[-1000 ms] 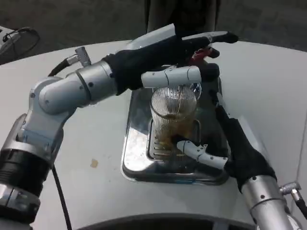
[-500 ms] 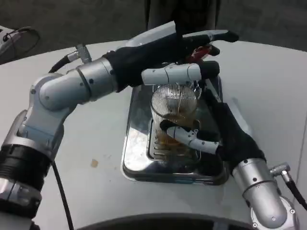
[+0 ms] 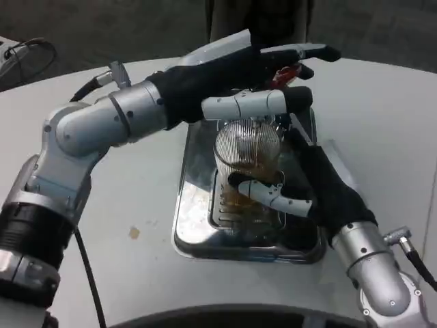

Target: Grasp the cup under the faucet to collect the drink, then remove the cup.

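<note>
Right hand (image 3: 321, 195) fingers open at cup (image 3: 248, 164); left hand (image 3: 252, 75) above rim, grip unclear.

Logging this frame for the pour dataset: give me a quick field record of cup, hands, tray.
cup: ribbed clear cup upright on the tray grate, amber drink in its lower part
right robot hand: fingers open at the cup's lower half
left robot hand: above the cup, at the red faucet lever
tray: steel drip tray on white table
</note>
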Available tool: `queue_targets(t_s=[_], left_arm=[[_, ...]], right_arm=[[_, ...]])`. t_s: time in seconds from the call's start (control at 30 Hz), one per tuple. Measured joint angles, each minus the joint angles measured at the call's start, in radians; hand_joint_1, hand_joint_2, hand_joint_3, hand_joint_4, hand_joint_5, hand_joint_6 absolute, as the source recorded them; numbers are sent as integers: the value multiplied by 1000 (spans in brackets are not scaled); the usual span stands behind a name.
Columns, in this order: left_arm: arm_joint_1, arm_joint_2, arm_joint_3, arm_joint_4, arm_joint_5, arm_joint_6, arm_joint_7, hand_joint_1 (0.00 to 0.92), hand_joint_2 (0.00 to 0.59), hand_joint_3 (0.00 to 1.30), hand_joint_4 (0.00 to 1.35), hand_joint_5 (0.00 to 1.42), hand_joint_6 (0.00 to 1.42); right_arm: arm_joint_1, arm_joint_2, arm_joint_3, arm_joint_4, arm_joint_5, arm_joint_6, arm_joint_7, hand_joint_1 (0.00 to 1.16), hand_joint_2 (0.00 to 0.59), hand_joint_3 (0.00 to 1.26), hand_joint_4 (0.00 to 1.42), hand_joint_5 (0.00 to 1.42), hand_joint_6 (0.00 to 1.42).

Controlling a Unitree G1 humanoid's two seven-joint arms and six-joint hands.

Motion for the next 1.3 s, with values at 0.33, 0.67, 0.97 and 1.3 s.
queue_targets(t_s=[0.33, 0.67, 0.97, 1.3], left_arm=[[-14, 0, -3, 6, 4, 0, -5, 0, 49, 146, 23, 121, 112], [-23, -2, -3, 17, 22, -3, -9, 0, 49, 146, 23, 121, 112], [-35, -6, -4, 40, 31, -17, -9, 0, 49, 146, 24, 121, 122], [-50, -9, -4, 63, 36, -27, -9, 0, 53, 146, 31, 121, 126]], right_arm=[[-52, -21, -1, 71, 33, -56, 34, 718, 200, 0, 0, 15, 44], [-73, -15, 1, 131, 33, -87, 28, 717, 200, 0, 0, 18, 47], [-84, 6, 7, 168, 26, -113, -2, 717, 200, 0, 11, 35, 48], [-85, 25, 15, 186, 10, -113, -37, 717, 200, 0, 12, 37, 37]])
